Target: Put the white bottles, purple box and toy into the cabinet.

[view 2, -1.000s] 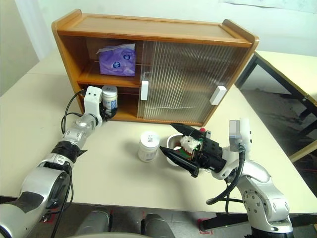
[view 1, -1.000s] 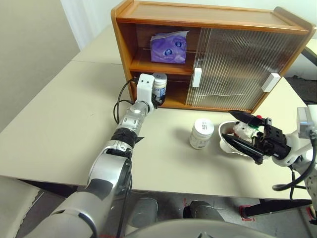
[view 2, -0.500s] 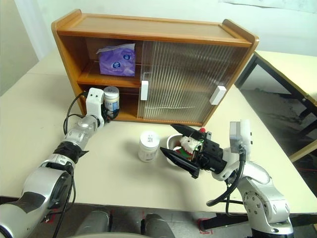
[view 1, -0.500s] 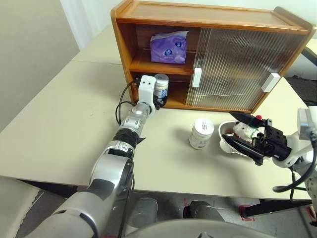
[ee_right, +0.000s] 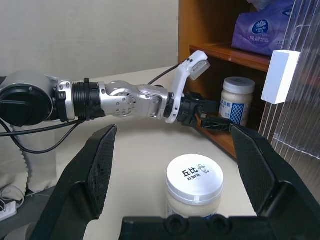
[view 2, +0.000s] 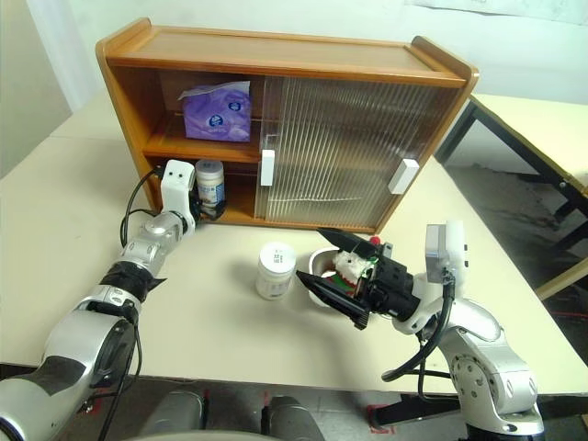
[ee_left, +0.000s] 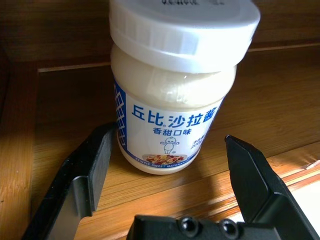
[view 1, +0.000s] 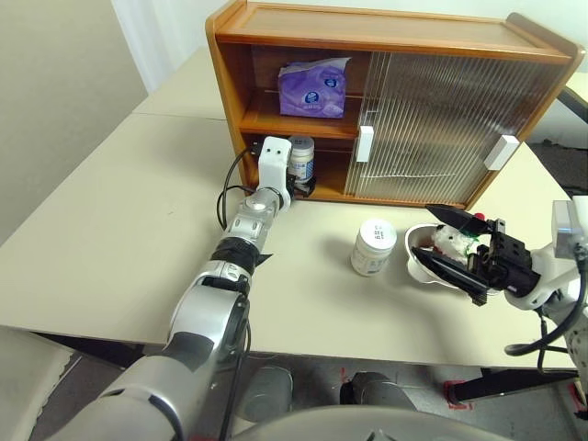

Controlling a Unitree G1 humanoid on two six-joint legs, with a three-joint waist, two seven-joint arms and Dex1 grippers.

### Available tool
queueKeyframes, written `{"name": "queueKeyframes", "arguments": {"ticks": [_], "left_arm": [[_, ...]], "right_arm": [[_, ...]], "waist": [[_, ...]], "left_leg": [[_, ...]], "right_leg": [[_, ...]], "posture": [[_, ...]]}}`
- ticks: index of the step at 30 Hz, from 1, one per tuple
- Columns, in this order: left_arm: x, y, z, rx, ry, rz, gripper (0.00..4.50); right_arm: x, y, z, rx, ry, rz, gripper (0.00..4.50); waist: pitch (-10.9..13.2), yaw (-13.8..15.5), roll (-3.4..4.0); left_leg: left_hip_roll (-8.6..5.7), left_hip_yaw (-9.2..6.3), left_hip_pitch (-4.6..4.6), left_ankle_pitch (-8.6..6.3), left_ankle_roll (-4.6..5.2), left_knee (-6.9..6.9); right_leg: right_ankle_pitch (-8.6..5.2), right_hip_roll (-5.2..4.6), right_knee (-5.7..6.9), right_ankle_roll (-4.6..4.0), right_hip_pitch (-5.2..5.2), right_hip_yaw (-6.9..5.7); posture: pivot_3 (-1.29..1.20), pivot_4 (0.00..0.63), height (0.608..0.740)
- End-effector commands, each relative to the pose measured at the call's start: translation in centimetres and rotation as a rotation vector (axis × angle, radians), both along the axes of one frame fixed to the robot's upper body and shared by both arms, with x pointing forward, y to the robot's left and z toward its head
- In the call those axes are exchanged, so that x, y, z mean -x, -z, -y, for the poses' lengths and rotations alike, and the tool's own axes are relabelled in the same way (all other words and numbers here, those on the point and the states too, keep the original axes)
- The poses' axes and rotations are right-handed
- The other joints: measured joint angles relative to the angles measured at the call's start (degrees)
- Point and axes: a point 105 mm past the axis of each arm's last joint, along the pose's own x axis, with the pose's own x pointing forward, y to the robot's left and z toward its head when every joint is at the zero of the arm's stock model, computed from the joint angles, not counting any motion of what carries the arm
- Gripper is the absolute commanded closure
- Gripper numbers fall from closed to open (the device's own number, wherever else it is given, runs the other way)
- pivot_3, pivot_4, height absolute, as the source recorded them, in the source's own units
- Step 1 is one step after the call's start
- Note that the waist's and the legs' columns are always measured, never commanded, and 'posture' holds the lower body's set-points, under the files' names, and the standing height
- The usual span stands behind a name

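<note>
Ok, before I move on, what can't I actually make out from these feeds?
- Cabinet interior behind the ribbed doors: the translucent panels blur it in both eye views.
- Toy: mostly hidden by the right gripper and bowl.
- Jar cap top: cut off by the left wrist view's edge.

Beige table [view 1: 110, 230], shiny bowl [view 1: 418, 265] in front of the cabinet, perhaps a second table [view 2: 542, 119] behind.

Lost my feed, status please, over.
Left gripper open around labelled bottle standing on cabinet floor. Right gripper open, empty. Second bottle on table; nothing blocking.
</note>
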Motion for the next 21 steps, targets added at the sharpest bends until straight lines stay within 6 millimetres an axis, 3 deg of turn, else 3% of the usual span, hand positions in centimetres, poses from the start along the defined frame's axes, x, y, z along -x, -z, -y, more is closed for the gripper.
{"name": "queueKeyframes", "arguments": {"ticks": [1, 4, 7, 18, 21], "left_arm": [[0.8, 0.5, 0.1, 0.016, 0.014, -0.014, 0.01], [1.6, 0.3, -0.3, 0.015, 0.009, 0.003, 0.01], [2.2, 0.0, -1.3, 0.025, -0.025, 0.035, 0.64], [1.7, -1.3, -3.2, -0.112, -0.214, 0.174, 4.49], [1.4, -1.0, -3.0, -0.111, -0.229, 0.164, 4.49]], "right_arm": [[0.0, -0.1, -0.3, 0.006, -0.007, 0.006, 0.0], [0.0, -0.1, -0.3, 0.006, -0.005, 0.006, 0.0], [0.0, 0.0, -0.3, 0.005, -0.004, 0.004, 0.0], [-0.2, 0.1, -0.2, 0.013, -0.014, 0.001, 0.0], [-0.2, 0.1, -0.3, 0.014, -0.014, 0.002, 0.0]], "waist": [[0.0, 0.0, 0.0], [0.0, -0.1, 0.0], [0.0, -0.3, 0.0], [0.1, -0.2, -0.01], [0.1, -0.2, -0.01]], "left_leg": [[0.0, 0.0, 0.0, 0.0, 0.0, 0.0], [-0.02, 0.01, 0.0, 0.0, 0.0, -0.01], [-0.03, 0.02, -0.01, -0.01, 0.01, -0.02], [-0.02, 0.0, 0.02, 0.0, 0.02, -0.03], [-0.02, 0.0, 0.02, 0.0, 0.02, -0.06]], "right_leg": [[0.0, 0.0, 0.0, 0.0, 0.0, 0.0], [-0.01, 0.0, -0.02, 0.01, 0.0, 0.01], [-0.02, 0.0, -0.04, 0.0, -0.01, 0.0], [-0.01, -0.01, -0.03, -0.02, 0.01, 0.02], [-0.02, -0.01, -0.03, -0.02, 0.0, 0.03]], "posture": [[0.11, 0.019, 0.74], [0.11, 0.021, 0.74], [0.11, 0.023, 0.74], [0.13, 0.029, 0.74], [0.13, 0.03, 0.74]]}}
